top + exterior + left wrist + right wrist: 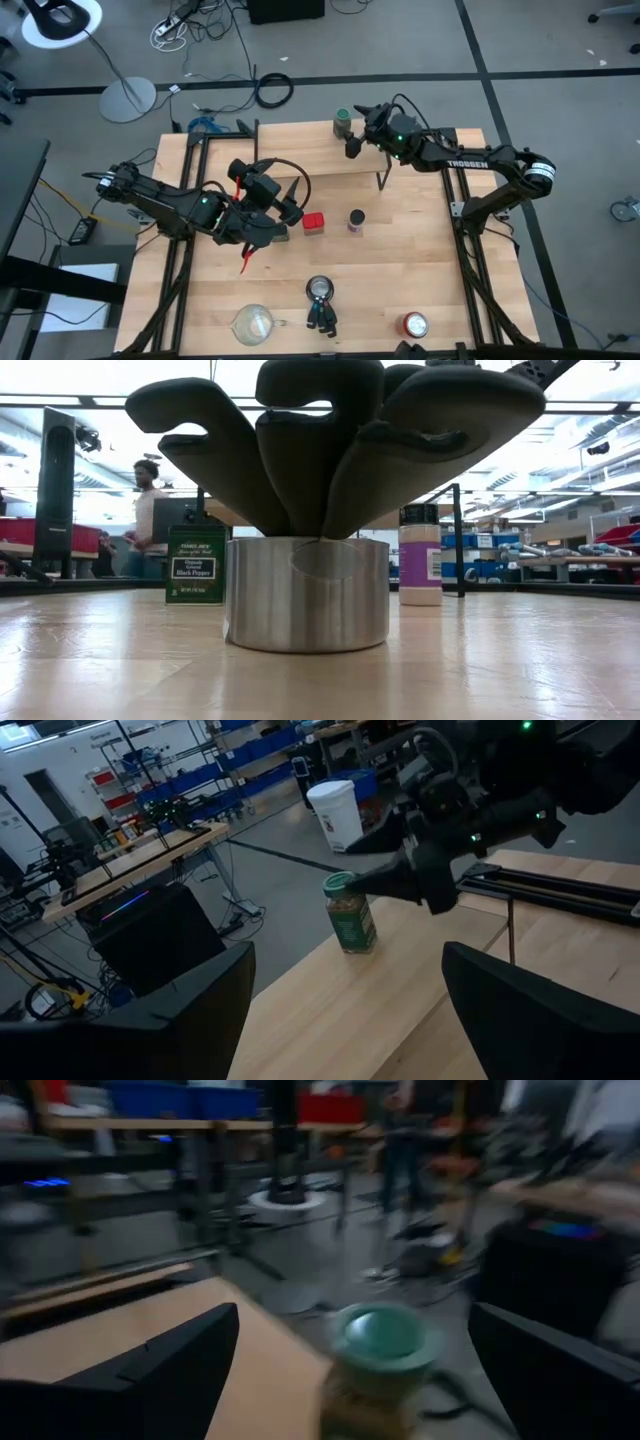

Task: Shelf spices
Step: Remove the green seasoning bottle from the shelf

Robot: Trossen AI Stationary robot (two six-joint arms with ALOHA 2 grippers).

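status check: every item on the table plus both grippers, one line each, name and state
green-lidded jar: upright, lid on, far shelf edge, free
red tin: on table, not shelved
purple-labelled jar: upright, lid on, on table
olive tin: upright on table
shelf: green-lidded jar on it
glass cup: on table, near edge
red-topped can: upright
left gripper: open, empty, beside red tin
right gripper: open, empty, at green-lidded jar

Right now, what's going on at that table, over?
Right gripper open beside green jar on shelf. Left gripper open, empty, near red tin. Purple-labelled jar on the table. Nothing blocking.
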